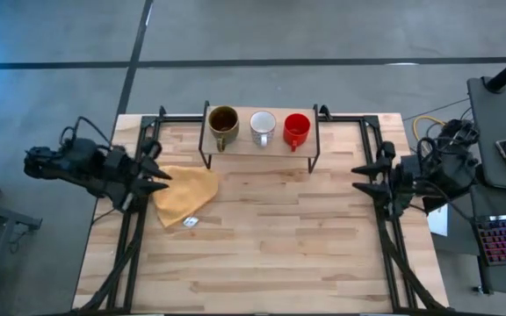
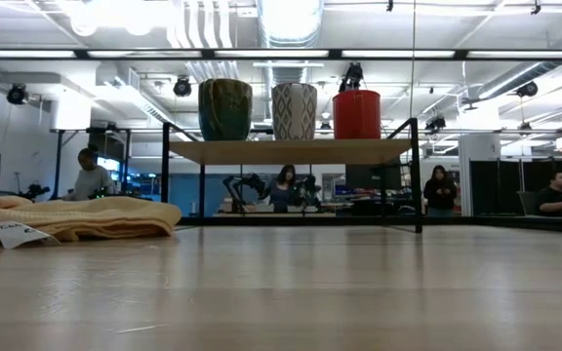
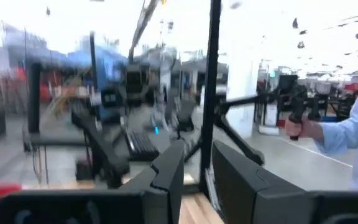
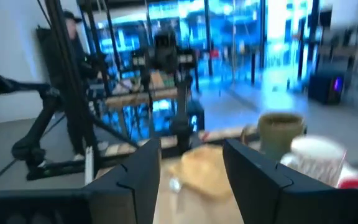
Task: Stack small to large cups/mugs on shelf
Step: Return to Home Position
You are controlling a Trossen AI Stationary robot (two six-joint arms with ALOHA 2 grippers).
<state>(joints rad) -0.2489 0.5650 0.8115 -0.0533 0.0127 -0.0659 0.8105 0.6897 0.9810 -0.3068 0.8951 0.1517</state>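
Shelf [image 1: 275,147] on wooden table [image 1: 306,237] carries brown mug [image 1: 223,123], white mug [image 1: 263,125], red mug [image 1: 296,129]; yellow cloth [image 1: 185,195] on table.

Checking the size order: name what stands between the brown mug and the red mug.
The white mug, on the shelf between the brown mug and the red mug; high and low views show it.
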